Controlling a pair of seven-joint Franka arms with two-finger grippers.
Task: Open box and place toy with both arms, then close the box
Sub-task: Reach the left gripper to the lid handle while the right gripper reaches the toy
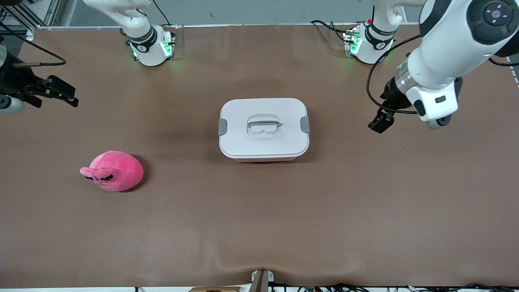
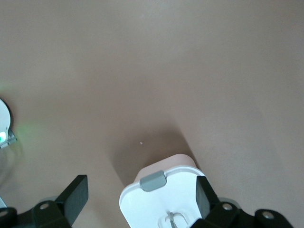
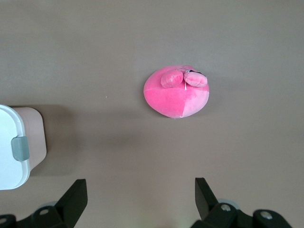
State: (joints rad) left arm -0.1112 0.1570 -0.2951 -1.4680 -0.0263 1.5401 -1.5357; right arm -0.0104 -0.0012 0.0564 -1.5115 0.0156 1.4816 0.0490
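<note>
Lidded box (image 1: 263, 128) at the bench (image 1: 259, 227) centre; soft toy (image 1: 114, 170) at its 8 o'clock, squeezable anywhere. Left claw (image 1: 380, 120) and right claw (image 1: 61, 94) hover released; 2 stiff grey clips (image 1: 222, 126) need unlatching.

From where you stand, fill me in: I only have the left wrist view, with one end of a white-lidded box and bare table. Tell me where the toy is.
Observer: The toy lies on the table toward the right arm's end, nearer the front camera than the box.
Operator: Report the lid.
Observer: It sits flat on the box, with both grey clips at its ends.
Operator: Give me the right gripper.
Observer: The right gripper hangs open over the table near the right arm's end, holding nothing.
Operator: Now mine, from outside.
Observer: The left gripper hangs open over bare table toward the left arm's end, apart from the box.
</note>
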